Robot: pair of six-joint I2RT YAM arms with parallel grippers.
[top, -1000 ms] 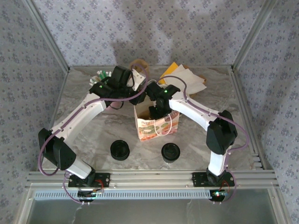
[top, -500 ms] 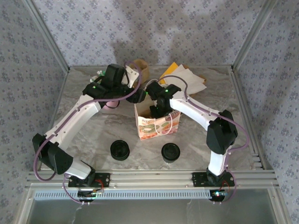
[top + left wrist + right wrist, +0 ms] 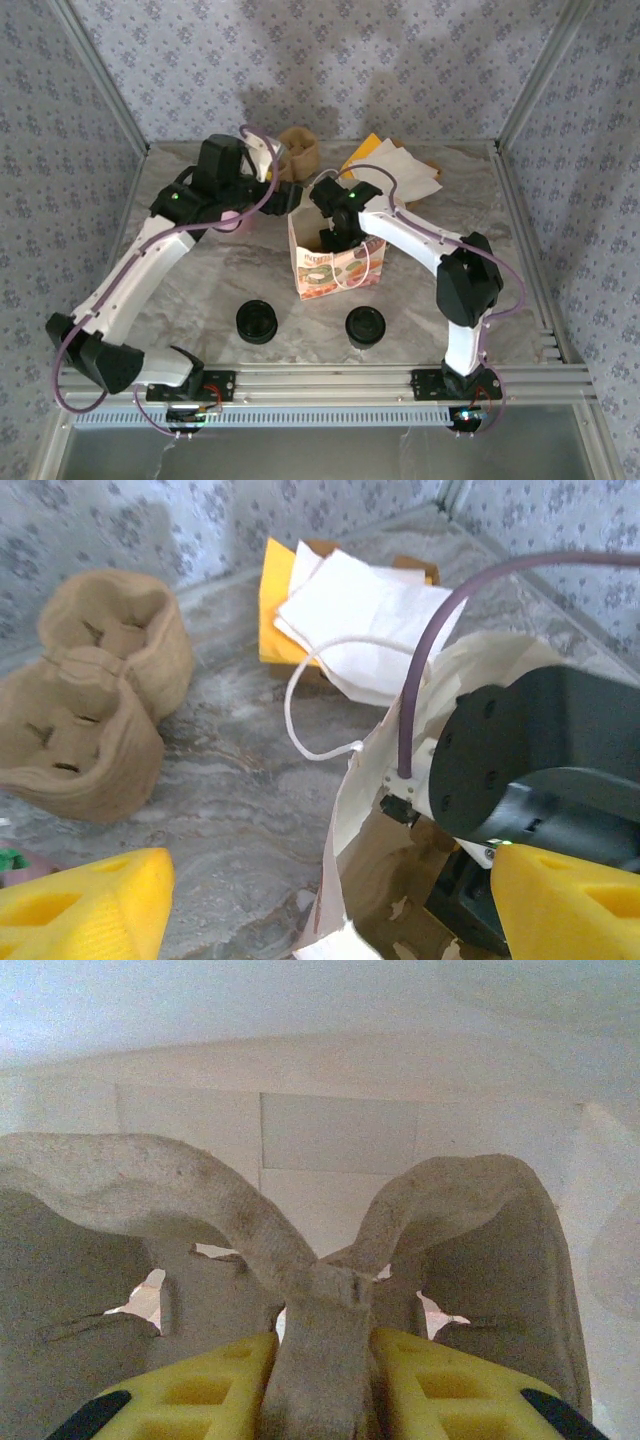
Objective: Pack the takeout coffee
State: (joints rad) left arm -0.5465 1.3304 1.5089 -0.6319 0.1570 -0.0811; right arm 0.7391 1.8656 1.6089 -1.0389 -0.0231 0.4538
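This is a robot test cell in a lab, dressed as a takeout counter: the left arm and the right arm are bolted to an aluminium rail at the near edge of a marble-patterned tabletop. Bare metal posts frame walls covered in a grey floral print. The café side comes from props on the table: a printed paper bag, a pulp cup carrier and a loose pile of white and yellow paper
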